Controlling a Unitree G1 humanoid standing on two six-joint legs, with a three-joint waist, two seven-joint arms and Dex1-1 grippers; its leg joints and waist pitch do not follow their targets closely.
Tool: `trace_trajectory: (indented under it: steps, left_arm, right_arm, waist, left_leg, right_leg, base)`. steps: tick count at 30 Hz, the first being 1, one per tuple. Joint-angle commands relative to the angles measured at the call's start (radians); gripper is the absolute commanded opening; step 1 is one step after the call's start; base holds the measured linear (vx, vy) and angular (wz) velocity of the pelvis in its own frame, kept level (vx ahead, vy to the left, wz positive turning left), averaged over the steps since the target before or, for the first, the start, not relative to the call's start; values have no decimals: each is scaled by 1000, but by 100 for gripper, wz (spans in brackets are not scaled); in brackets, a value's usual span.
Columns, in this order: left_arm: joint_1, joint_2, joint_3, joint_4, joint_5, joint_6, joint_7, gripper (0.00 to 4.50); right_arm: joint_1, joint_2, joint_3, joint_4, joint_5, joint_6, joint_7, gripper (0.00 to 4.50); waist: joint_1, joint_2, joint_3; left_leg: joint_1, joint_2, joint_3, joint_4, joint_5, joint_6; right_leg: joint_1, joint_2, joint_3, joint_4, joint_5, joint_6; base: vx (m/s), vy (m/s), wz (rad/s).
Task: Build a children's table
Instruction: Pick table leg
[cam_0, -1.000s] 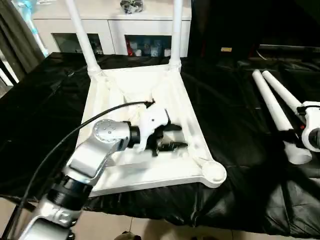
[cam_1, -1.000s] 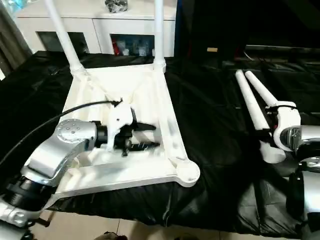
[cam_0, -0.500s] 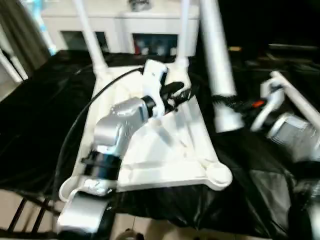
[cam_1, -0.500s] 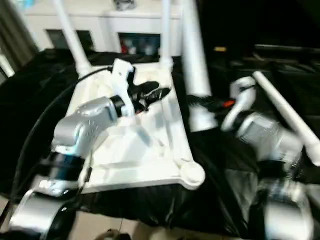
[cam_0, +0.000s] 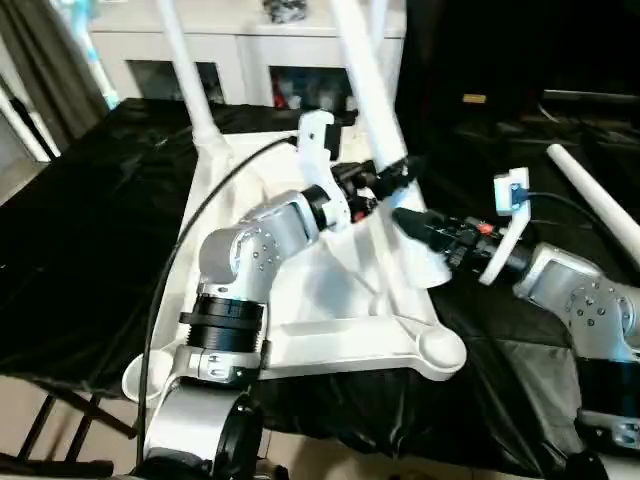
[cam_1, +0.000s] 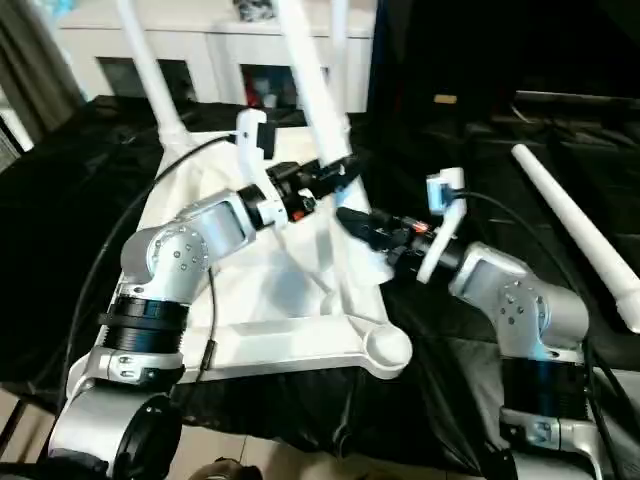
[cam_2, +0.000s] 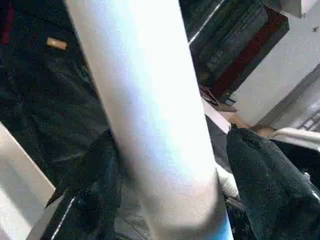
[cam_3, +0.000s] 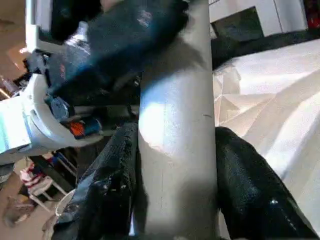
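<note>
The children's table's white tabletop (cam_0: 330, 335) lies upside down on the black-covered work table, with two legs standing in its far corner sockets. A third white leg (cam_0: 362, 85) leans tilted above the tabletop's right side. My right gripper (cam_0: 410, 222) is shut on its lower end; both fingers (cam_3: 110, 190) press the tube (cam_3: 175, 150). My left gripper (cam_0: 390, 175) straddles the same leg just above, open: one finger (cam_2: 95, 190) lies against the tube (cam_2: 150, 125) and the other stands a little off it. A fourth leg (cam_0: 590, 195) lies on the table at the right.
The near right corner socket (cam_0: 440, 350) is bare, close to the work table's front edge. A white glass-door cabinet (cam_0: 250, 60) stands behind the table. Black cloth (cam_0: 80, 200) stretches to the left of the tabletop. A black cable (cam_0: 170, 290) loops from my left arm.
My right arm has lifted a leg off the table's right side and swung it over the tabletop. My left gripper rose from the tabletop's middle to that leg and spread wider.
</note>
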Motion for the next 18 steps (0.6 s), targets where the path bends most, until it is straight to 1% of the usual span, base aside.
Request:
trace_trajectory:
  steps: [1,3,4,5,7,8,9,10,11,13,15,16,17,18]
  left_arm:
    - [-26,-6,6,6,9,15,53,342]
    - [-30,-9,11,10,14,16,69,342]
    - [-50,-28,54,25,2,24,130,342]
    - [-57,-34,70,31,-4,27,153,324]
    - [-71,-46,97,44,-22,32,189,306]
    - [-71,-46,97,44,-22,32,189,306]
    - [-79,-61,116,49,-40,39,218,303]
    - [-81,-65,121,49,-44,41,226,292]
    - [-89,-85,145,56,-56,33,279,276]
    - [-95,-103,166,66,-62,21,326,262]
    - [-99,-112,178,71,-66,17,346,256]
    - [-103,-126,192,81,-60,3,384,239]
    - [-103,-127,193,82,-60,2,387,223]
    - [-105,-134,201,85,-58,-6,408,221]
  right_arm:
    - [1,17,23,-43,-16,-17,-38,186]
    - [1,23,27,-51,-29,-26,-51,186]
    - [-2,40,66,-80,-89,-68,-106,186]
    - [-3,47,80,-91,-107,-81,-125,186]
    - [-6,66,134,-117,-161,-111,-174,186]
    - [-6,66,134,-117,-161,-111,-174,186]
    - [-10,84,185,-128,-221,-151,-223,186]
    - [-11,91,195,-130,-232,-159,-235,186]
    - [-17,111,237,-138,-280,-185,-281,186]
    - [-23,131,268,-142,-318,-207,-318,186]
    - [-25,142,284,-145,-334,-216,-334,186]
    - [-31,167,297,-145,-365,-233,-382,186]
    - [-31,169,298,-146,-368,-234,-386,186]
    - [-35,180,305,-146,-385,-245,-412,186]
  waist:
    - [-1,-21,-74]
    - [-1,-22,-74]
    - [-1,-21,-74]
    - [-3,-22,-74]
    - [-7,-22,-74]
    - [-7,-21,-74]
    - [-6,-21,-75]
    - [-8,-20,-75]
    - [-9,-18,-76]
    - [-13,-17,-76]
    - [-14,-17,-77]
    - [-16,-20,-78]
    - [-15,-17,-79]
    - [-16,-15,-80]
  left_leg:
    - [19,37,-26,-67,-168,43]
    - [18,38,-26,-68,-163,40]
    - [21,38,-26,-68,-163,38]
    - [18,36,-26,-67,-151,31]
    - [18,34,-25,-68,-150,31]
    - [18,35,-26,-67,-150,30]
    - [19,35,-26,-67,-146,32]
    - [17,35,-26,-67,-141,29]
    - [19,35,-26,-68,-143,29]
    - [19,35,-27,-69,-148,28]
    - [20,34,-27,-70,-143,33]
    - [20,36,-26,-69,-132,37]
    - [20,37,-27,-69,-120,41]
    - [19,37,-27,-68,-113,45]
  right_leg:
    - [47,-49,33,-93,-308,-163]
    - [47,-49,33,-92,-300,-161]
    - [46,-49,33,-92,-295,-161]
    - [47,-47,33,-90,-279,-160]
    - [47,-48,33,-90,-271,-158]
    - [48,-48,33,-89,-269,-159]
    - [47,-48,34,-88,-261,-158]
    - [46,-47,34,-86,-253,-160]
    - [46,-48,34,-86,-243,-165]
    - [47,-46,34,-85,-226,-170]
    - [50,-45,34,-84,-207,-172]
    - [47,-44,36,-82,-183,-178]
    - [48,-45,36,-79,-161,-187]
    - [49,-44,36,-76,-146,-190]
  base:
    - [0,0,0]
    - [0,0,0]
    - [0,0,0]
    - [0,0,0]
    - [0,0,0]
    - [0,0,0]
    - [0,0,0]
    - [0,0,0]
    - [0,0,0]
    - [0,0,0]
    - [0,0,0]
    - [0,0,0]
    - [0,0,0]
    - [0,0,0]
